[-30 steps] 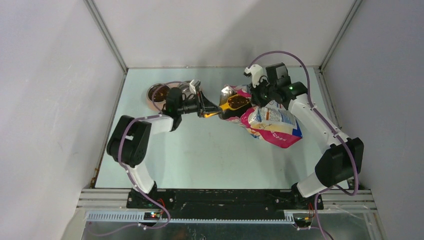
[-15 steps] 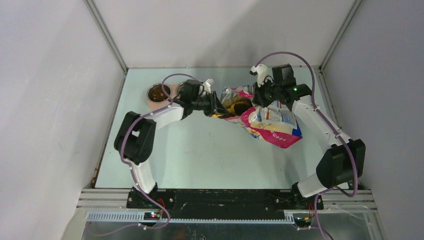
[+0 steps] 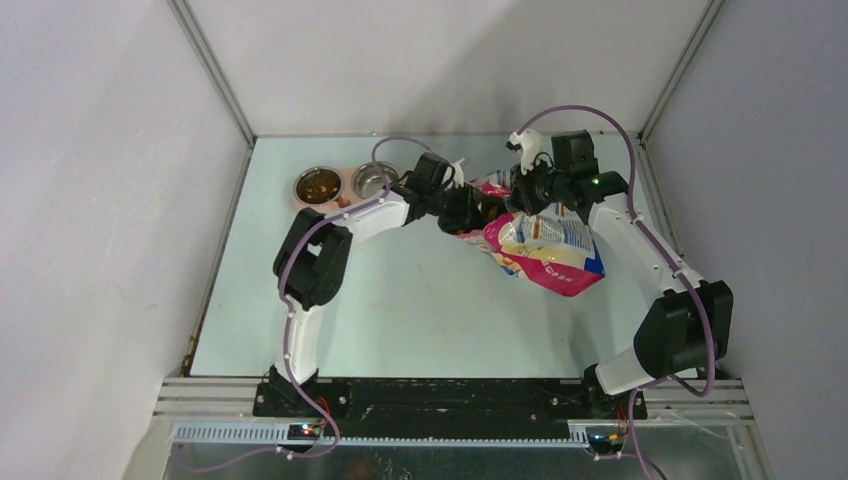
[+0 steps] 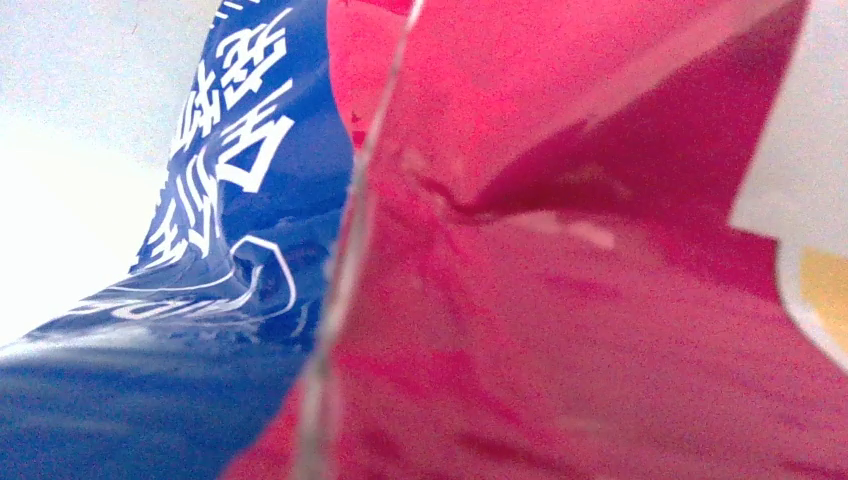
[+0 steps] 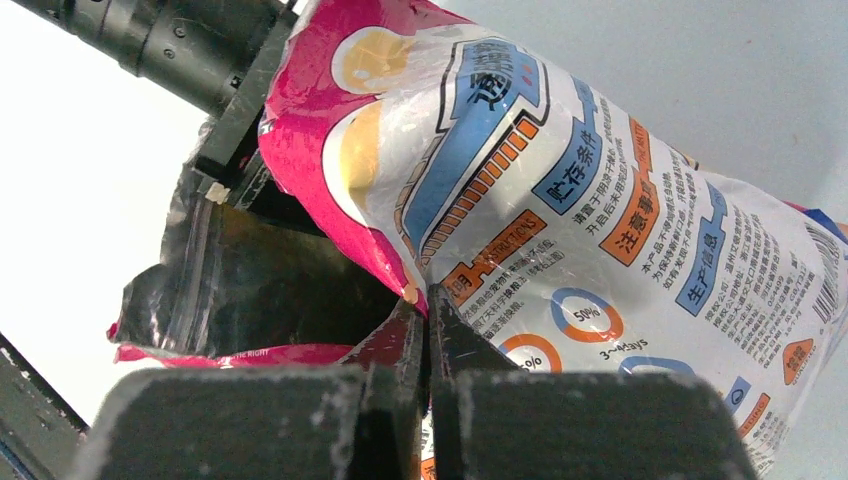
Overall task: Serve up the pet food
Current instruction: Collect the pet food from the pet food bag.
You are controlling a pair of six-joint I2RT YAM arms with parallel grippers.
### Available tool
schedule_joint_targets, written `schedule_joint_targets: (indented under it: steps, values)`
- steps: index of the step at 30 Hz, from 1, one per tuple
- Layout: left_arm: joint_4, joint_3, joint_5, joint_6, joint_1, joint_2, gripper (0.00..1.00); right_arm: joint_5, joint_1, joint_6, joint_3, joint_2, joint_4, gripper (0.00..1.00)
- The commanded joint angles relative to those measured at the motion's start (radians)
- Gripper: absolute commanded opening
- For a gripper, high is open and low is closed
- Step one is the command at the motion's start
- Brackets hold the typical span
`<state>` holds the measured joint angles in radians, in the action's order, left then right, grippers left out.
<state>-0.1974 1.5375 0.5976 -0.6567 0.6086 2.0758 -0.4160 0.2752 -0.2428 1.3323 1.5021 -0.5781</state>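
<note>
- Two things have changed in the last second. The left arm has swung away from the pink feeder (image 3: 345,186) towards the bag (image 3: 550,245). The left claw (image 3: 470,208), which stood just short of the bag's mouth with an orange scoop showing, is now pushed right into that mouth.
- With the arm gone, both bowls are in plain sight. The left bowl (image 3: 300,187) holds kibble (image 3: 319,185); the right bowl (image 3: 372,181) looks like bare steel.
- My judgement is that one serving is already delivered and the arm is reaching in for another load, probably for the second bowl. That would put the task around its middle.
- The right claw (image 5: 428,322) has not shifted. It is closed tight on the upper lip of the bag and lifts it so the mouth gapes towards the left arm.
- The bag is held up by the right claw just right of the middle of the worktop (image 3: 400,300), only a short way from the feeder.
- Much is hidden. The left claw's fingers are buried in the bag, so I cannot tell how wide they stand or whether they hold anything, and the scoop is out of sight.
- The left wrist view is filled with blue and red foil pressed against the lens, and only pale background shows at the edges.
- In the right wrist view the bag's inside is only a dark hollow, with no kibble visible there.
</note>
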Motion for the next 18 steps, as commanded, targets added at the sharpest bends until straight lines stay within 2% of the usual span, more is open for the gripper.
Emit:
schedule_joint_targets:
  steps: [1, 5, 9, 10, 14, 18]
  values:
    - [0.019, 0.027, 0.066, -0.045, 0.028, 0.119, 0.00, 0.016, -0.022, -0.002, -0.017, -0.029, -0.032, 0.00]
    - [0.224, 0.022, 0.237, -0.149, 0.053, 0.163, 0.00, 0.012, -0.028, -0.005, -0.019, -0.033, -0.033, 0.00]
    - [0.626, -0.049, 0.367, -0.397, 0.059, 0.181, 0.00, 0.005, -0.040, -0.005, -0.022, -0.039, -0.032, 0.00]
    - [0.790, -0.079, 0.380, -0.500, 0.057, 0.184, 0.00, 0.003, -0.046, -0.006, -0.023, -0.041, -0.032, 0.00]
    - [1.159, -0.138, 0.420, -0.752, 0.053, 0.175, 0.00, -0.004, -0.067, -0.005, -0.028, -0.051, -0.032, 0.00]
    - [1.259, -0.187, 0.418, -0.821, 0.030, 0.127, 0.00, -0.014, -0.092, -0.003, -0.028, -0.058, -0.031, 0.00]
